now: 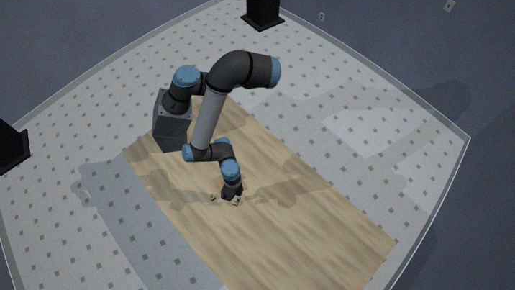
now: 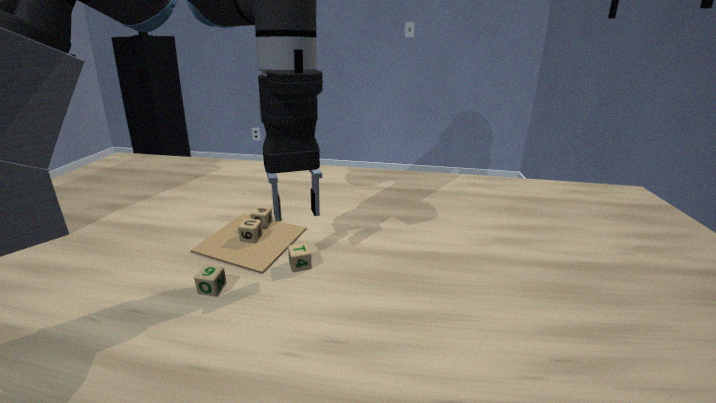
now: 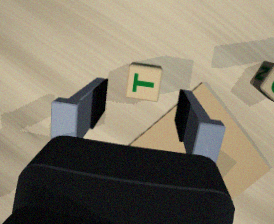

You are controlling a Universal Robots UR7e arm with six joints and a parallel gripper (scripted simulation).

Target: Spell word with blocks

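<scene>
A tan mat (image 2: 249,245) lies on the wooden table. Two blocks sit on it side by side: one with U on top (image 2: 249,229) and one behind it (image 2: 261,215) whose top letter I cannot read. The T block (image 2: 299,256) lies on the table just off the mat's near right corner, T up; the wrist view shows it (image 3: 145,82) below and between the fingers. A fourth block (image 2: 209,279) with 9 on top lies on the table in front of the mat; it also shows in the wrist view (image 3: 273,83). My gripper (image 2: 294,210) hangs open and empty above the mat's right edge.
The robot base (image 1: 170,119) stands at the table's far end. A black pillar (image 2: 150,95) stands behind the table. The table edge runs at the right.
</scene>
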